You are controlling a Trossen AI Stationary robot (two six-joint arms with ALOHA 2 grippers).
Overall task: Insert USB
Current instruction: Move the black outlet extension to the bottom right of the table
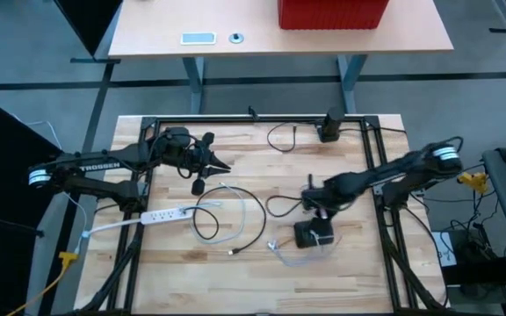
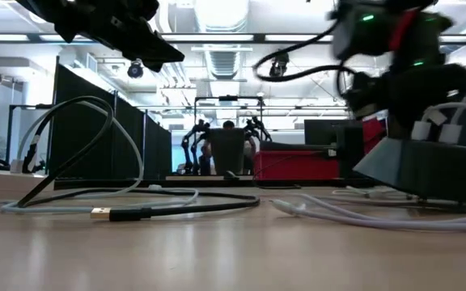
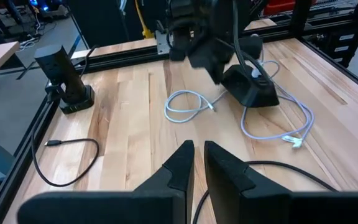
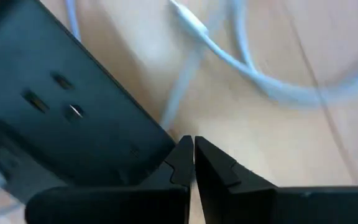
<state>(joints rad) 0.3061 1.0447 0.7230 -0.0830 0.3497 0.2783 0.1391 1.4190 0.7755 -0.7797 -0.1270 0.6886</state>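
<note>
While overhead hides them, charger block (image 4: 61, 118) ports show up close.

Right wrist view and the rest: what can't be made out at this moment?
- Right wrist view: the black hub is cut off by the picture's edge; the white cable is blurred.
- High view: the right gripper hides part of the hub.
</note>
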